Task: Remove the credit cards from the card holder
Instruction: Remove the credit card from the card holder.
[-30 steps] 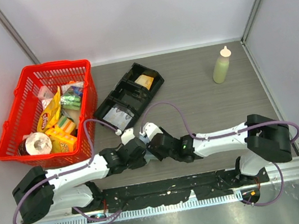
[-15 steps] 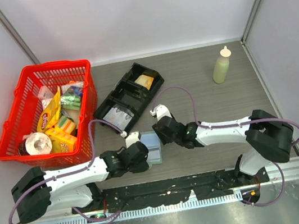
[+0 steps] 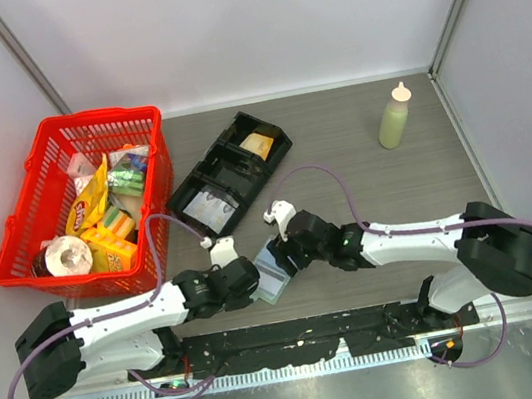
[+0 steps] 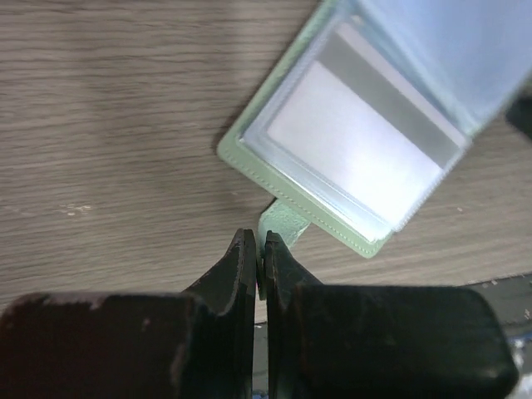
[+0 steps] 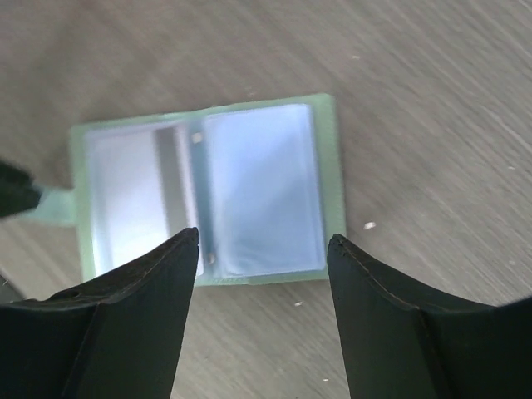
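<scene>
The pale green card holder (image 3: 270, 278) lies open on the wooden table between the two arms. In the right wrist view it (image 5: 328, 166) shows two clear sleeves: a pale blue card (image 5: 262, 187) on the right and a whitish card with a grey stripe (image 5: 125, 204) on the left. My left gripper (image 4: 259, 241) is shut on the holder's small green tab (image 4: 278, 223); it is also in the top view (image 3: 249, 281). My right gripper (image 5: 262, 239) is open and empty, hovering over the holder's right edge, and also shows in the top view (image 3: 289, 251).
A red basket (image 3: 138, 129) full of packets stands at the far left. A black multi-compartment tray (image 3: 231, 170) lies behind the holder. A pale green squeeze bottle (image 3: 394, 118) stands at the far right. A black rail (image 3: 308, 335) runs along the near edge.
The two grippers, bunched over the holder a second ago, have parted. The right gripper swung up and away, then came back over the holder. The holder now lies open and turned.
</scene>
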